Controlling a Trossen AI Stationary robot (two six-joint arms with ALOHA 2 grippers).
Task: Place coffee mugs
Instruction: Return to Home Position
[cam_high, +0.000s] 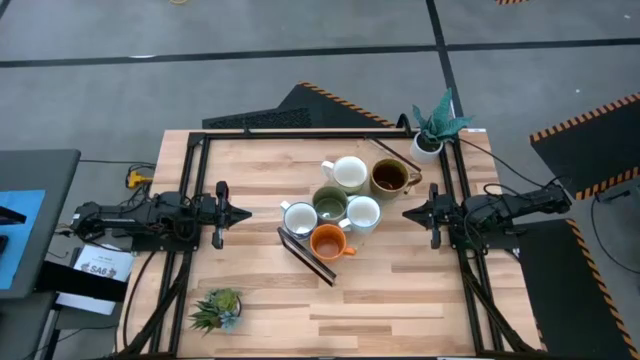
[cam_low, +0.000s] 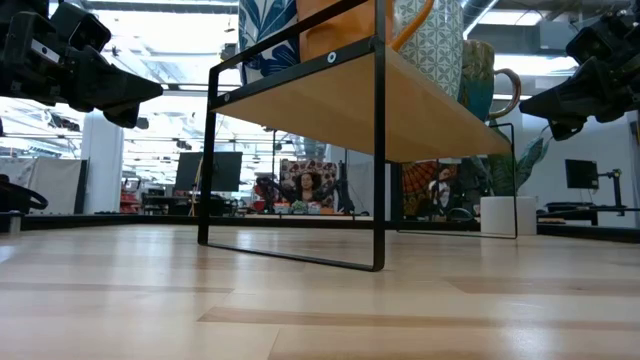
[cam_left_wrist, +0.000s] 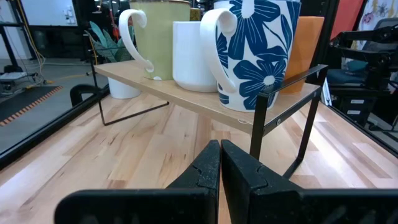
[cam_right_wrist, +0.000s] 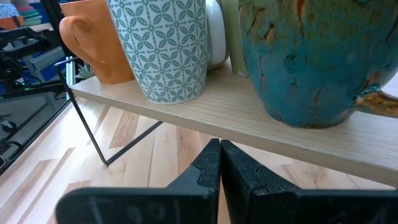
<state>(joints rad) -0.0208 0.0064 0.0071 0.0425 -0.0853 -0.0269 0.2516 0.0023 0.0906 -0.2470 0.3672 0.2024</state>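
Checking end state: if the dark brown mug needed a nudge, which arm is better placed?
Likely right: the right tool, shut, faces the shelf end with the dark brown mug; the left tool sits beyond the other mugs.

Whole bench (cam_high: 250, 300) being viewed straight down from overhead. Low camera being held level at bench-top height, near shelf (cam_low: 400, 100). Shelf being faced closely by both wrist cameras from opposite ends; orange mug (cam_left_wrist: 308, 50) being shared.

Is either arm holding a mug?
No, the left tool and right tool are shut and empty, clear of the mugs.
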